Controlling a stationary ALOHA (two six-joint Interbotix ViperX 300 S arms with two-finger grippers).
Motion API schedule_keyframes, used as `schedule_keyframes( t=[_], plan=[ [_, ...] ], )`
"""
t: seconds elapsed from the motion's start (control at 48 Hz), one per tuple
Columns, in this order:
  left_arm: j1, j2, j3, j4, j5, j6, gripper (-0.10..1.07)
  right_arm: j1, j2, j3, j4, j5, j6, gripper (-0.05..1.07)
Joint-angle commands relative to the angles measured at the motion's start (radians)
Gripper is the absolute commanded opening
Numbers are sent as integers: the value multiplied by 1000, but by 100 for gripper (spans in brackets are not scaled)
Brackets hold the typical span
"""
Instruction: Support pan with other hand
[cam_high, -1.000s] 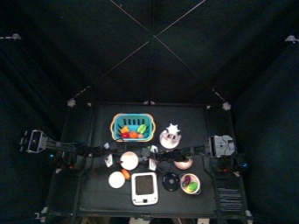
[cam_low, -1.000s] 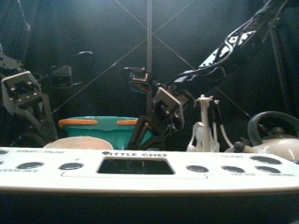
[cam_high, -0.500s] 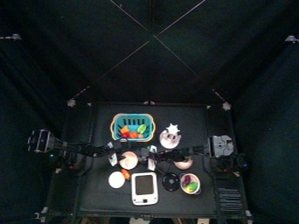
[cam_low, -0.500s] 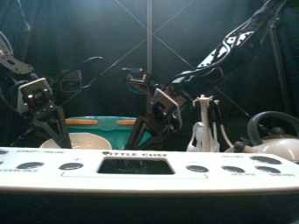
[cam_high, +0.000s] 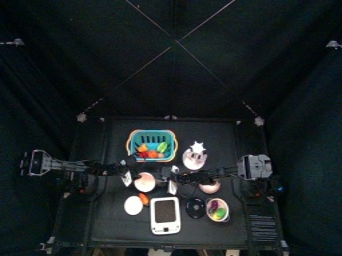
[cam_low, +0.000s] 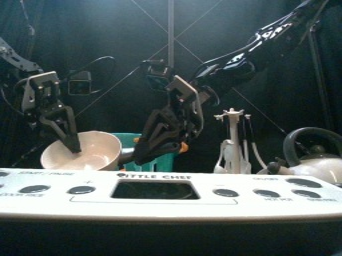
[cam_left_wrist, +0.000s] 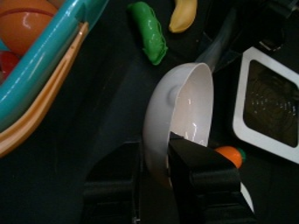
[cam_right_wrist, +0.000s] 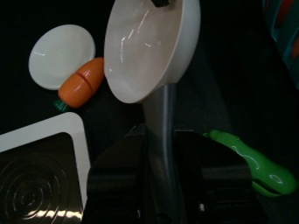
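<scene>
A cream pan hangs tilted above the table's left part, its bowl turned toward the front. My left gripper is shut on its rim; in the left wrist view the rim of the pan runs between the jaws of the left gripper. My right gripper is shut on the handle. The right wrist view shows the pan and its grey handle passing down into the right gripper. From above, the pan lies between both grippers.
A teal basket of toy food stands behind the pan. A white toy stove fills the front edge, with a kettle at the right. Around the pan lie a carrot, a white plate and a green pod.
My left gripper has come in from the left and shut on the pan's rim. The pan has risen and tilted. The right gripper's jaws have tightened on the handle.
</scene>
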Motion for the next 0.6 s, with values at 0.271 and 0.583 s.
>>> schedule_keyframes(
  t=[0.271,0.583],
  plan=[
    [8,-8,-49,-84,9,-6,58,18,-43,-32,112,-28,0,26],
    [2,-8,-51,-163,31,-2,58,17,-55,-32,115,-25,2,26]
  ],
)
